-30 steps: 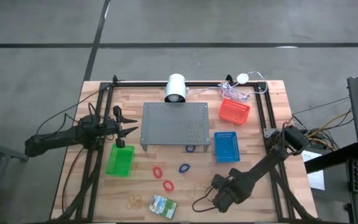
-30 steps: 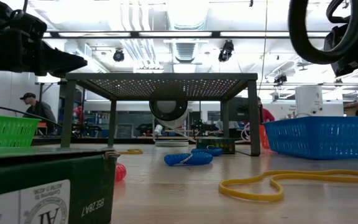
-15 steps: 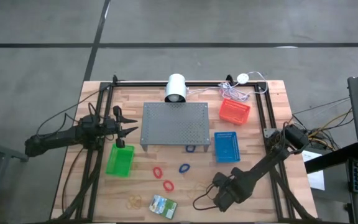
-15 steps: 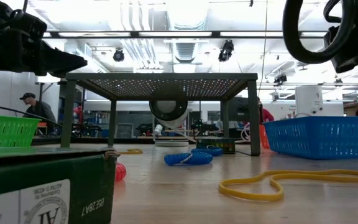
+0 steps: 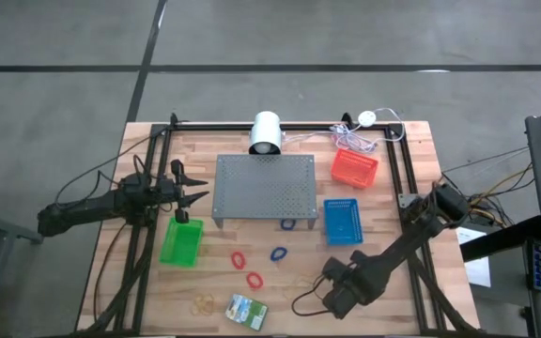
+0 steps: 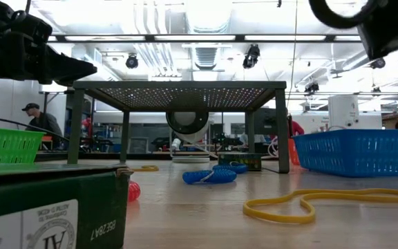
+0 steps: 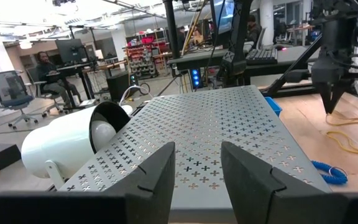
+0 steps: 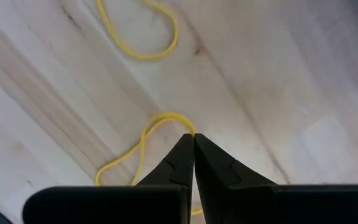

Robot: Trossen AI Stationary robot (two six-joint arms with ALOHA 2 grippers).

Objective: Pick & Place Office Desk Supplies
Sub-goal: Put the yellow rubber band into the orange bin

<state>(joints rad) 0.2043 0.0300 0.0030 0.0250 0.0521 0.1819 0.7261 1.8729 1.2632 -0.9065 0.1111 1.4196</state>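
pickup was under way: right claw (image 8: 193, 138) was pinched on a yellow rubber band (image 8: 143, 144) on the worktop (image 5: 393, 188), near the blue basket (image 5: 343, 222); next it likely needed carrying there. left claw (image 7: 194, 163) hung parted beside the grey stand (image 5: 264, 191).

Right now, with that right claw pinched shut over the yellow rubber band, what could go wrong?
The right gripper is shut right at the edge of a thin yellow rubber band. It is unclear whether the band is truly caught, so it may slip free when lifted. If caught, the band could stretch and snap away across the table. A second band lies close by and might get dragged along.
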